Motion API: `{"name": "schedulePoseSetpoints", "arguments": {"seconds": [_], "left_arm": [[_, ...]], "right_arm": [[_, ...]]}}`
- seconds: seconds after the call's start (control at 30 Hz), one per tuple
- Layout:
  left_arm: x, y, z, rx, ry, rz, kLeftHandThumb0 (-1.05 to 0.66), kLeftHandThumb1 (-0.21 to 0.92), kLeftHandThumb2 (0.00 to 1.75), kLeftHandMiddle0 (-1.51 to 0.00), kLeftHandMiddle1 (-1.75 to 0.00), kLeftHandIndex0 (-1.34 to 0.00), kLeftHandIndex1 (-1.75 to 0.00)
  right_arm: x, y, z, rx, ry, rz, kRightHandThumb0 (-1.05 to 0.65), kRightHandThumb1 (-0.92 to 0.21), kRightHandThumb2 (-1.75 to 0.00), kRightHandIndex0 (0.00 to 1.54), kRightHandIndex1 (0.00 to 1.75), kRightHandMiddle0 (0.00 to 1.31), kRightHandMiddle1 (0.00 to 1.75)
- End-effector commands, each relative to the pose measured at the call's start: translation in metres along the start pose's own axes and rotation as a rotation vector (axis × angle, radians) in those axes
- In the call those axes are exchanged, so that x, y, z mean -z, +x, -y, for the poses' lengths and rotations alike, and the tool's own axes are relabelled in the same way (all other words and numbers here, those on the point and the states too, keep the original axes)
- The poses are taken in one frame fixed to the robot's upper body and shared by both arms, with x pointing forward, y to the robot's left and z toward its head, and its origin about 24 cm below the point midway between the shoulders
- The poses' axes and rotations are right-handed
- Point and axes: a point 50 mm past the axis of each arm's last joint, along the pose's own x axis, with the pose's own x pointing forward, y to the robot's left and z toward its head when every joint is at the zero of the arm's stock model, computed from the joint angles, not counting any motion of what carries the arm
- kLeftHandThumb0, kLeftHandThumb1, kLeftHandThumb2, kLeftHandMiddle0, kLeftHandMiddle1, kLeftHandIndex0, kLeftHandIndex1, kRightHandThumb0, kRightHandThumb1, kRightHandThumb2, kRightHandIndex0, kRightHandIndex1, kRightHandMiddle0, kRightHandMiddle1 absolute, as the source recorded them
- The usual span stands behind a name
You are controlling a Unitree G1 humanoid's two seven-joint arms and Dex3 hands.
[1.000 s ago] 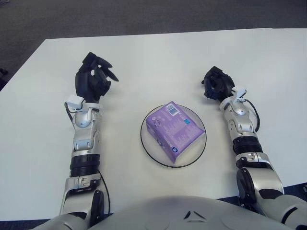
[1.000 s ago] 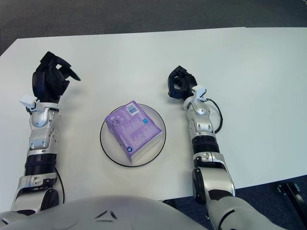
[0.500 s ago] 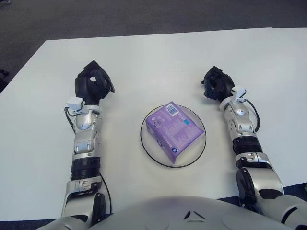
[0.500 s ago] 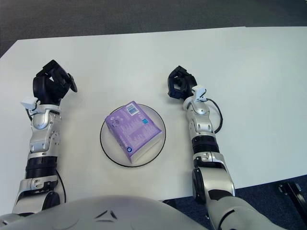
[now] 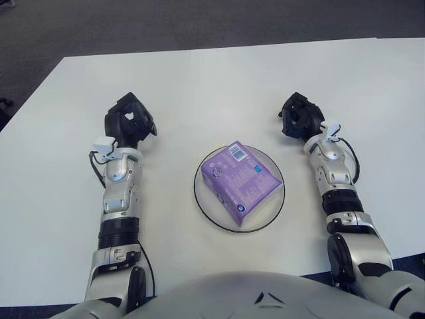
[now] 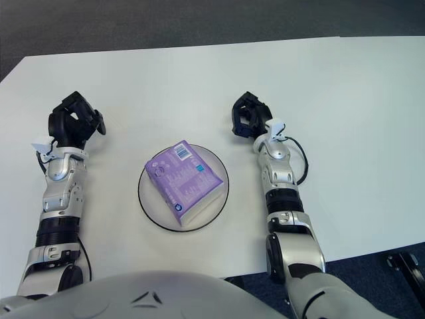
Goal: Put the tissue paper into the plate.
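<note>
One tissue pack lies in one plate; two hands empty.

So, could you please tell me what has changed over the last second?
The left hand has curled its fingers from spread into a fist and drawn back a little toward the robot, holding nothing. The tissue pack lies in the plate as before, and the right hand stays curled on the table to the plate's right.
</note>
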Motion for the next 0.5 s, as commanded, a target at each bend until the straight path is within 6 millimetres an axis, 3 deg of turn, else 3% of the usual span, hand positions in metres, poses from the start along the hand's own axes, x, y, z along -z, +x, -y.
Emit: {"name": "schedulePoseSetpoints", "arguments": {"seconds": [0.0,0.47], "left_arm": [[0.036,-0.026,-0.008,-0.051,-0.036,-0.147,-0.39,0.65,1.04,-1.38,-1.75,-1.11,-1.75],[0.058,-0.032,-0.008,-0.040,-0.080,-0.227,-0.35,0.59,1.08,-1.39,-1.75,-1.08,-1.75]], "right_arm": [[0.057,-0.028,0.000,0.015,0.042,-0.257,-0.43,-0.49,-1.11,1.04,1.75,0.48,1.75],[0.058,-0.029,0.001,0.015,0.042,-0.257,-0.43,-0.49,-1.10,1.02,1.75,0.48,1.75]]}}
